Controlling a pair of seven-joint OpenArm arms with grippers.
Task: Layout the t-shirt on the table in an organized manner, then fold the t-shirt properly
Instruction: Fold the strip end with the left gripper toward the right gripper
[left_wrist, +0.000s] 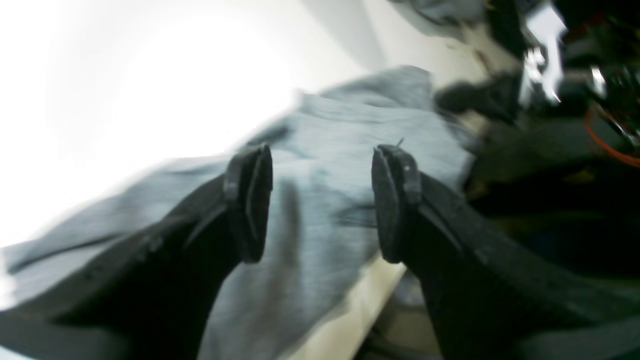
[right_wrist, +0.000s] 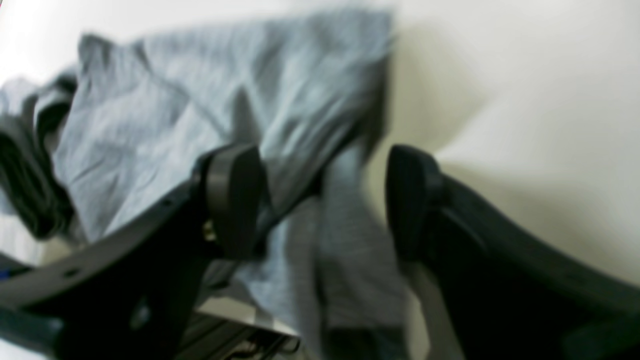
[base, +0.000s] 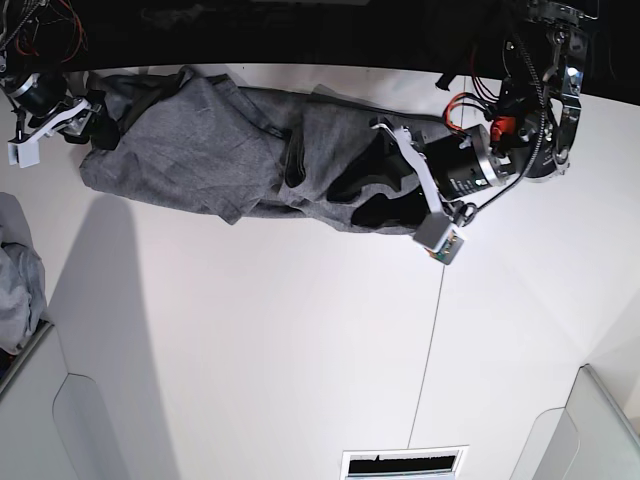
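Across the far edge of the table (base: 300, 340), the t-shirt (base: 230, 150) lies bunched in a long, wrinkled band; in both wrist views the cloth lies close to that edge. The layout step appears barely started.

Hazards, largest first:
- Whole-garment loss. With cloth already close to the edge, a pull directed away from the table centre could drag the garment over. Judged the main risk.
- Uneven spread. The grippers sit at opposite ends of the band; unequal tension would likely twist it rather than flatten it.
- Multi-layer pinch. The folds overlap heavily, so a closing grip may catch two layers.

Gripper status: the left gripper (left_wrist: 322, 202) has its jaws partly open, cloth below them, nothing held. The right gripper (right_wrist: 322, 200) is spread wide above the cloth and holds nothing.

Surface and room: the tabletop is smooth, white and glossy, offering ample bare area toward the camera, crossed by a thin dark seam (base: 430, 340). A lighter grey garment heap (base: 18, 285) sits at one side, well apart. Both wrist views are motion-blurred.
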